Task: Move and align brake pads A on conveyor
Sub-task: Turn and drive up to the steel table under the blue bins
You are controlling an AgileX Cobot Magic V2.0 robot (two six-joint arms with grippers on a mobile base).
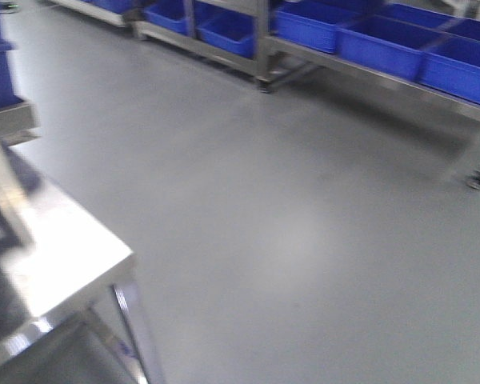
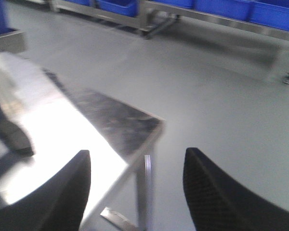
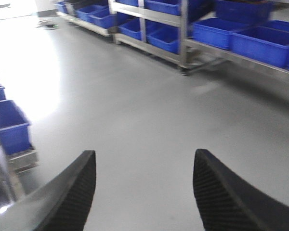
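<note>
Black textured fingers of the left gripper stand wide apart with nothing between them. Same for the right gripper: fingers spread, empty.

Landmark: steel table, shiny and glaring.
- Left gripper hangs just off the table's near corner, so the top lies ahead and to its left.
- A dark blurred shape sits on the table's left part. Too smeared to name.
- Right gripper faces bare grey floor, well apart from the table. The table does not show in its view.

Task things: no brake pads A show in any view. The conveyor cannot be picked out with certainty either. A dark band on the table's left side in the front view may be belt or reflection; cannot tell.

Judgement: the work lies left of both grippers, and the left arm is the nearer one. The pads' long axis is unknown until they come into view.

Containers, beyond the table across the floor: blue bins in a row on a steel roller rack. The interiors that show look empty; others are hidden by their walls. A closer blue bin sits low at the left of the right wrist view; no contents show in it.
</note>
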